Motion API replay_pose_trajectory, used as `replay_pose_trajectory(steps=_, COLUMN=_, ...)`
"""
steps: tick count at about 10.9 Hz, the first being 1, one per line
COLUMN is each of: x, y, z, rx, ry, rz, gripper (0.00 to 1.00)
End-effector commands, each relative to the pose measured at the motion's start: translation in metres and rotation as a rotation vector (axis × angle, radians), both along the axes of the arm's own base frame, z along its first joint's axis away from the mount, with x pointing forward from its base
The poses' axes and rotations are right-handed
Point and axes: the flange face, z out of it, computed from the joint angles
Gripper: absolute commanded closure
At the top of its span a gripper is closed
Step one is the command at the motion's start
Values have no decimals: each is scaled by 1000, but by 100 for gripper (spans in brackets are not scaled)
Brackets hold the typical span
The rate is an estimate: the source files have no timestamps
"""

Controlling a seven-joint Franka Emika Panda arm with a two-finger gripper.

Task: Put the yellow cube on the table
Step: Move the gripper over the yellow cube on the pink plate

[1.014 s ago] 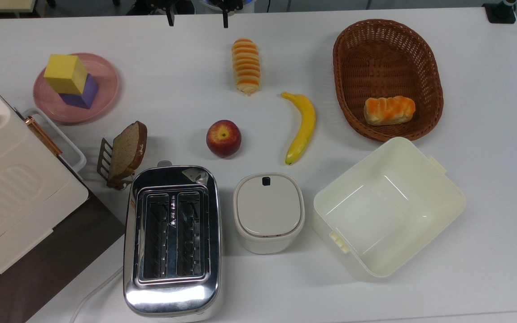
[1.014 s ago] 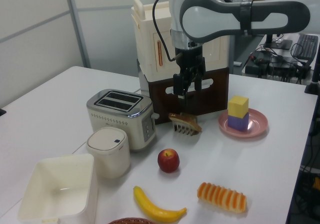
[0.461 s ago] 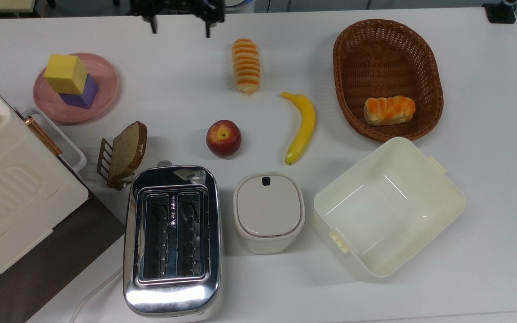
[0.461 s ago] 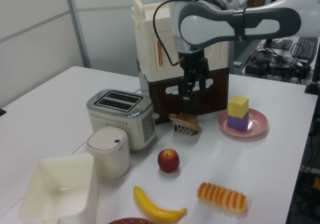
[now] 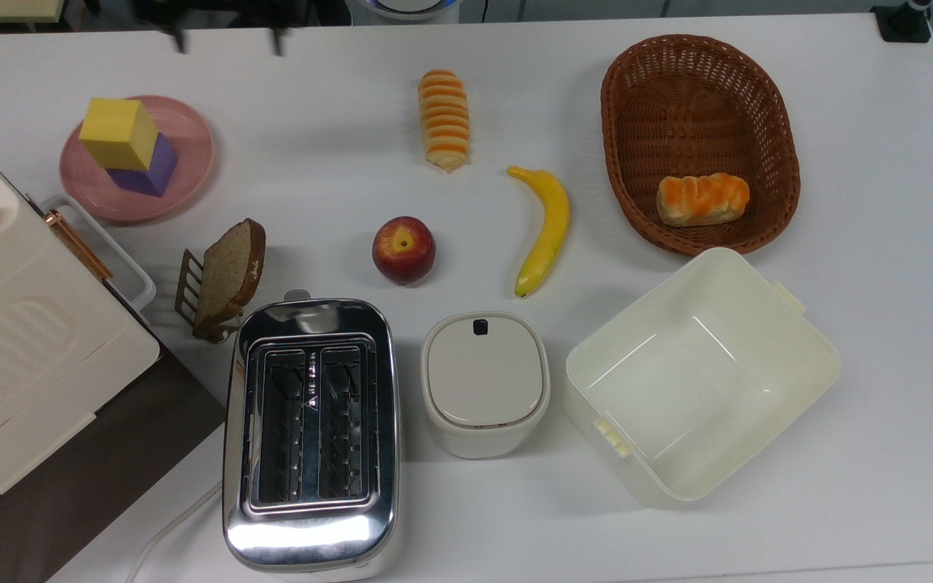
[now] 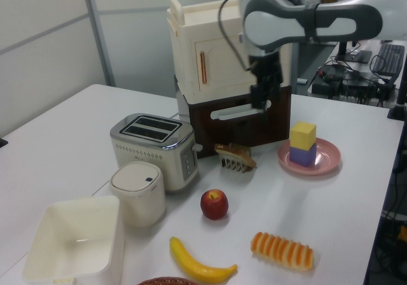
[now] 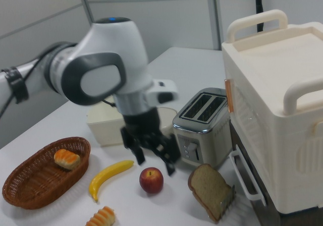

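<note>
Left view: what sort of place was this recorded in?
Probably a robotics lab in an office, staged as a mock kitchen. Grey partition walls stand behind the table, a desk with cables and a keyboard sits at the back, and a toaster sits among food props.

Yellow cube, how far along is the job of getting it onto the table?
Nothing is done yet: the yellow cube sits on the purple cube on the pink plate. In hand: the gripper, fingers open and empty, hangs above the table short of the plate. Left: reach the cube, grasp it, lift it and set it on the bare tabletop.
</note>
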Motion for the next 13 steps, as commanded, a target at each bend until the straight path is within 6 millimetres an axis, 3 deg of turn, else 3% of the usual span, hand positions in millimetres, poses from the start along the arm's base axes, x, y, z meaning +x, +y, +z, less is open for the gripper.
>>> replay_pose_trajectory(steps=1, x=-13, y=-75, z=-8, rx=-32, ry=-3, rz=-3, gripper=0)
replay_pose_trajectory(steps=5, x=-20, y=-146, z=-41, rx=-50, ry=-30, rz=-42, gripper=0)
replay_pose_trajectory(steps=8, x=-38, y=-180, z=-72, rx=-50, ry=-38, rz=-43, gripper=0)
replay_pose_trajectory(steps=13, x=-48, y=-185, z=-101, rx=-3, ry=-6, rz=-87, gripper=0)
